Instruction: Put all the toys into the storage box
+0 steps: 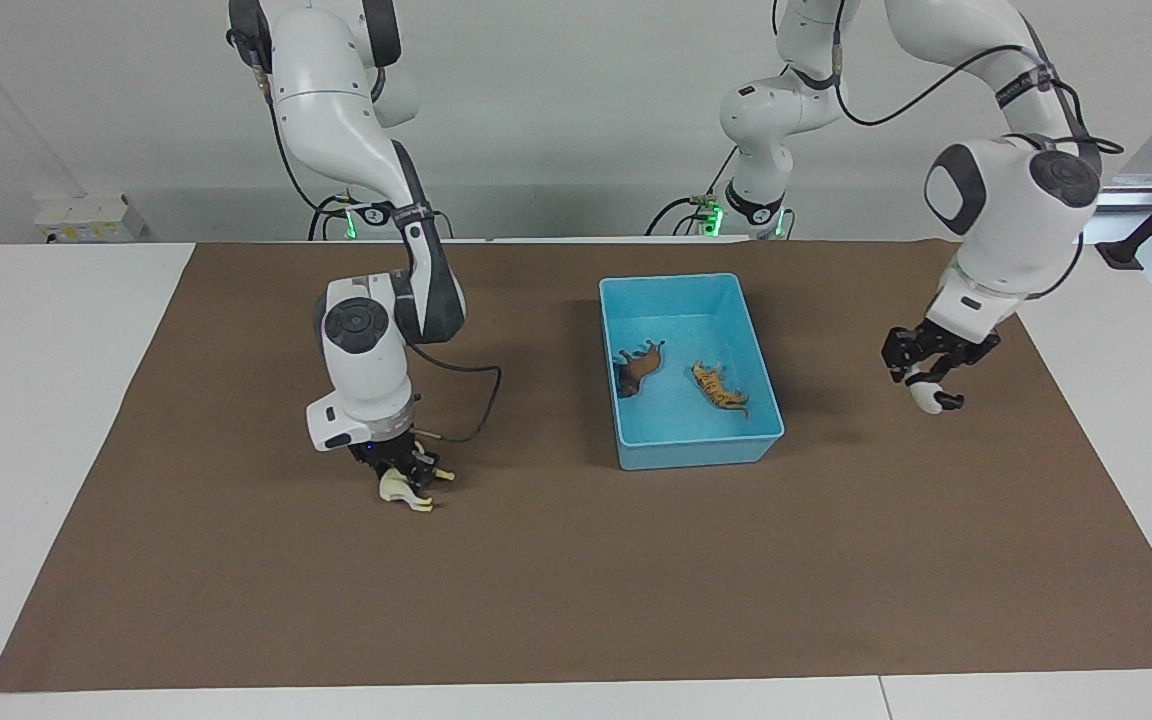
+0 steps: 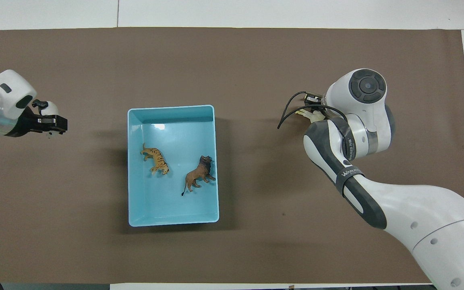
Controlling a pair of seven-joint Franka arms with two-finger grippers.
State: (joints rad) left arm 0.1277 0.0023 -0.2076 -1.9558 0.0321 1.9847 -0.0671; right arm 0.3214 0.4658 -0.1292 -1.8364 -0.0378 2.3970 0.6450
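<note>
Facing view: right hand (image 1: 406, 478) closing on horse (image 1: 404, 490); left hand (image 1: 926, 385) holds panda (image 1: 929, 396).

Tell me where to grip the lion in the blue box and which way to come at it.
Grip the lion across its torso, coming straight down from above. It lies on its side in the storage box, close to the wall toward the right arm's end, so the walls block a sideways approach. Its legs and tail are thin.

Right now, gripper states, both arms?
Left gripper: shut on the panda, raised over the mat.
Right gripper: down at the mat, closing on the horse.
</note>
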